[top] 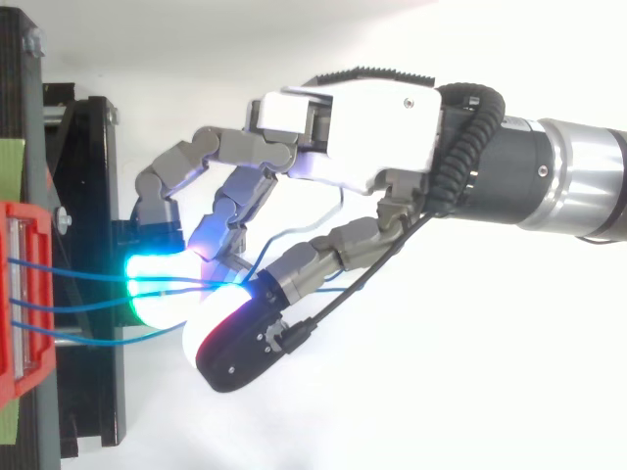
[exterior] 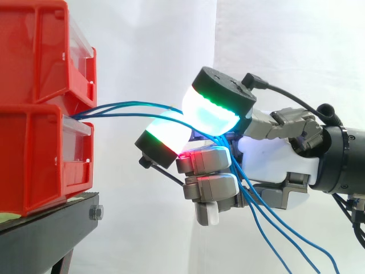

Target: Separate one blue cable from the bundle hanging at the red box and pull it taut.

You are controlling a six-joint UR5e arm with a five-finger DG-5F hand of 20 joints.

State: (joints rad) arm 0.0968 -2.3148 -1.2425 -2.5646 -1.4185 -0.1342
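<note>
Side cam: beside the work, about level with the hand (exterior: 274,162), looking across at the white curtain (exterior: 285,45). It sits close in, with the red bins (exterior: 40,108) cropped at the left edge and the arm (exterior: 342,160) entering from the right. Top cam: overhead, looking down, equally close, bins at left edge, arm from right. Shared: bin fronts, black stand (exterior: 45,228) edge, blue cables (exterior: 131,105), hand.

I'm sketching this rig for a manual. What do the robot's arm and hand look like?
The hand has a white palm shell, grey segmented fingers and thick pads with black backs, glowing white edged with cyan, green and red. The arm ends in a black, then silver cylinder.
</note>
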